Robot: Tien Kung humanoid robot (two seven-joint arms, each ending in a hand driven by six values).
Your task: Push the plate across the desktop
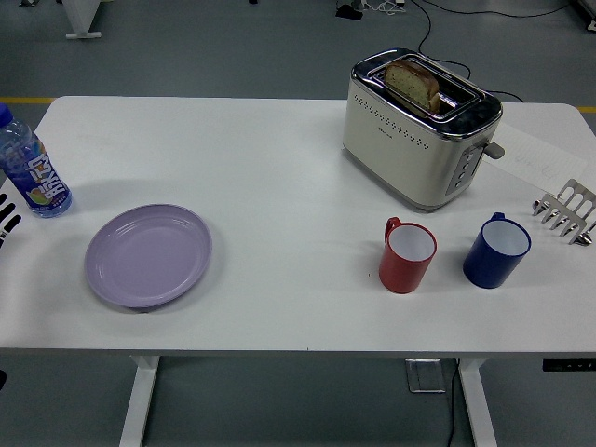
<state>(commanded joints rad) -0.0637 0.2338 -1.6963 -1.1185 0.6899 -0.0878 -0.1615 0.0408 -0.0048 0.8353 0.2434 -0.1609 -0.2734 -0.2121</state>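
Approach step, no contact yet. Lavender plate (149,256) at eight o'clock on the white table (279,168). Left hand (7,219) at nine o'clock edge, finger state unclear. Next: reach plate rim, push across.

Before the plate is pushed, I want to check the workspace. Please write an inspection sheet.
Surface: white table, dry, nothing spilled.
Job's things: purple plate, empty, front left.
Clutter: water bottle far left; toaster with bread; red mug; blue mug; metal rack at right edge.
Grippers: left hand only partly seen at the left edge; right hand nothing seen.
Cables: black cable behind toaster.
Surroundings: grey floor.
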